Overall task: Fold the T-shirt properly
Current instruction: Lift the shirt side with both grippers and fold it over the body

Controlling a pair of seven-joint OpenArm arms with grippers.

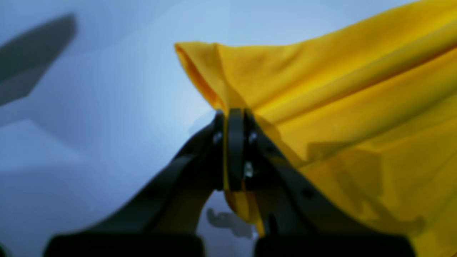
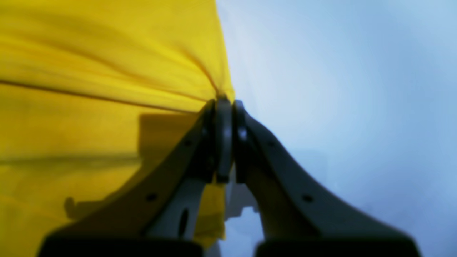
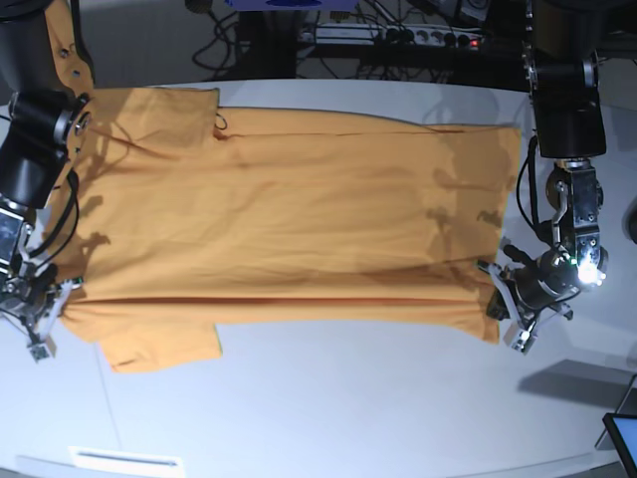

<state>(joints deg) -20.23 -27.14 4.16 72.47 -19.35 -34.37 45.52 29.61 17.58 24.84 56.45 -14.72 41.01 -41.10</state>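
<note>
Orange-yellow T-shirt lies spread across the white table, its near edge pinched at opposite ends by the clamped left gripper and right gripper, likely to lift that edge evenly for folding

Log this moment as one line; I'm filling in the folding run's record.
stage: near edge lifted | left gripper: shut on T-shirt hem corner | right gripper: shut on T-shirt shoulder corner | T-shirt: spread across table
</note>
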